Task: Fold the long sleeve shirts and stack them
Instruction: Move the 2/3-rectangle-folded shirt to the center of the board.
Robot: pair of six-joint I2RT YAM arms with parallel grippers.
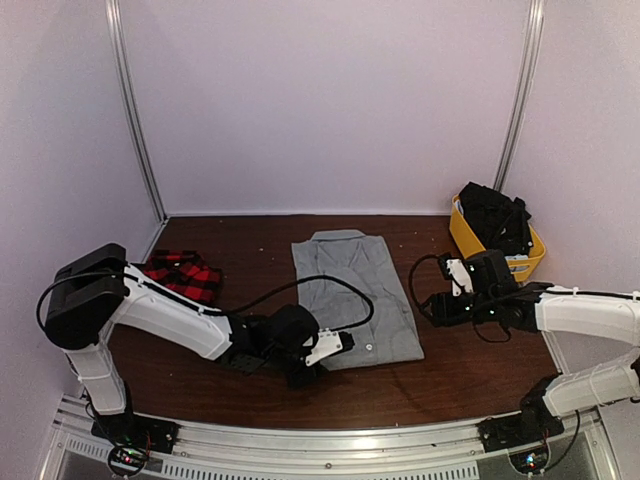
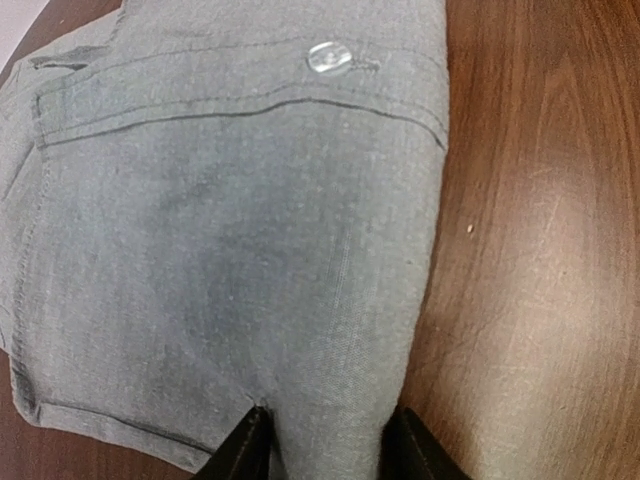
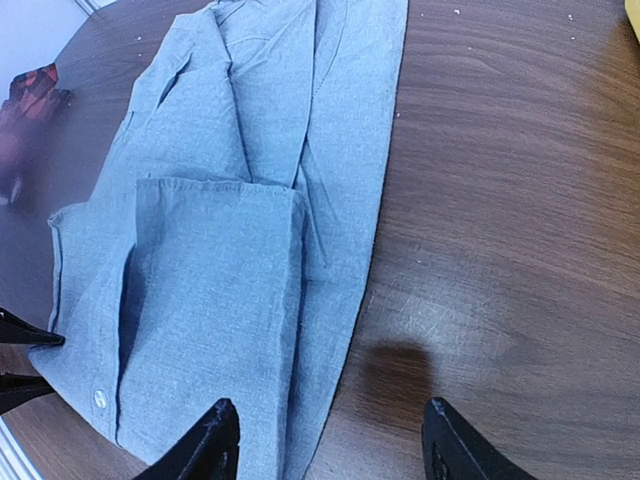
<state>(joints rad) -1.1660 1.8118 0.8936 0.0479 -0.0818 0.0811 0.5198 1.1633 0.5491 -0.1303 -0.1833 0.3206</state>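
The grey shirt (image 1: 355, 295) lies flat in the middle of the table, folded into a long strip with its collar at the far end. It also shows in the left wrist view (image 2: 230, 250) and the right wrist view (image 3: 230, 250). The red-and-black plaid shirt (image 1: 183, 275) lies in a compact folded bundle at the left and also shows in the right wrist view (image 3: 30, 85). My left gripper (image 1: 335, 345) is at the grey shirt's near hem, partly open, with cloth between its fingers (image 2: 245, 450). My right gripper (image 1: 437, 300) is open and empty over the shirt's right edge (image 3: 325, 450).
A yellow bin (image 1: 470, 238) with dark clothes (image 1: 495, 215) stands at the back right. The table is dark brown wood (image 1: 470, 370) with pale walls on three sides. A white button (image 2: 330, 57) sits near the grey shirt's hem.
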